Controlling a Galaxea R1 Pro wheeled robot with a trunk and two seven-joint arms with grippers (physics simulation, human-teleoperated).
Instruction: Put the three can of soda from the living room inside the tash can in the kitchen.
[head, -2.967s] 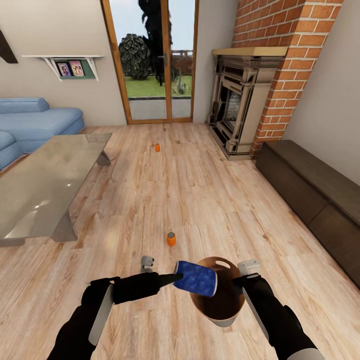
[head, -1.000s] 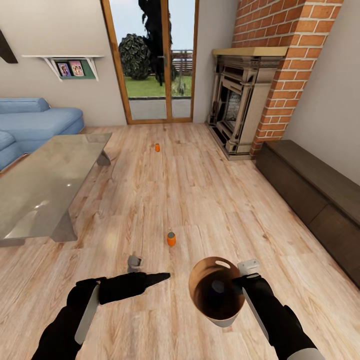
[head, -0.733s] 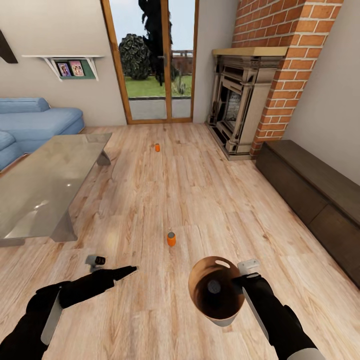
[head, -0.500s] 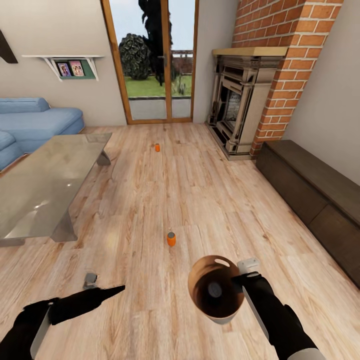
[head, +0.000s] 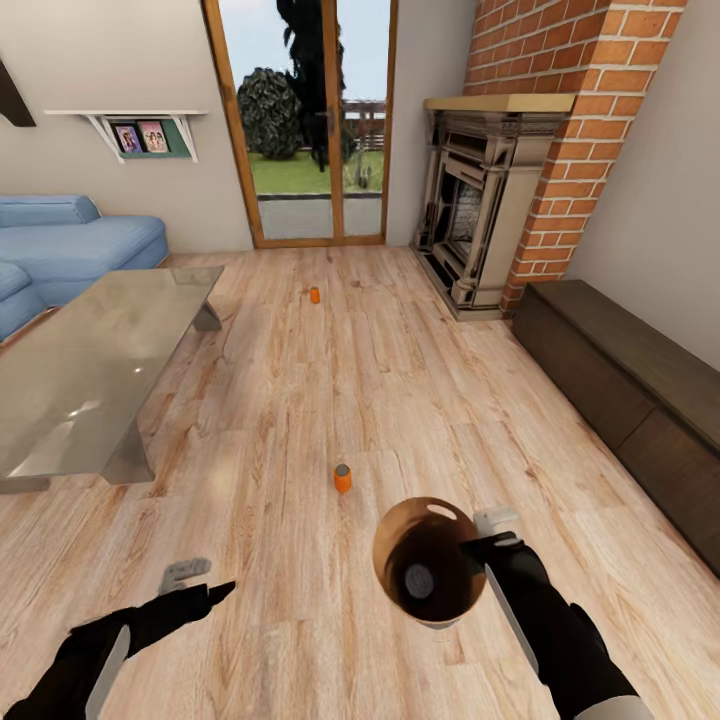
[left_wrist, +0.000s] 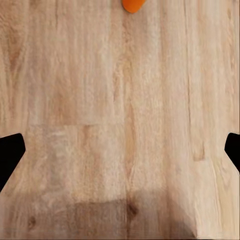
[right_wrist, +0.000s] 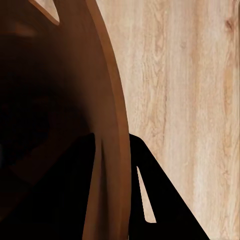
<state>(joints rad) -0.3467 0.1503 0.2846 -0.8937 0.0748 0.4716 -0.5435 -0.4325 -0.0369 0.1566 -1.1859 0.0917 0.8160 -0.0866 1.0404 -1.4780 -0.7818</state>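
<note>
A long dark-brown wooden low cabinet (head: 640, 385) runs along the right wall. A white wall shelf (head: 130, 122) above the sofa carries two small framed photos (head: 141, 137).

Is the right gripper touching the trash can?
Touching. In the right wrist view, the right gripper has its dark fingers on both sides of the trash can wall.

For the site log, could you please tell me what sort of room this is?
Most likely a living room: a blue sofa, a glass coffee table and a red brick fireplace stand on its wood plank floor.
</note>
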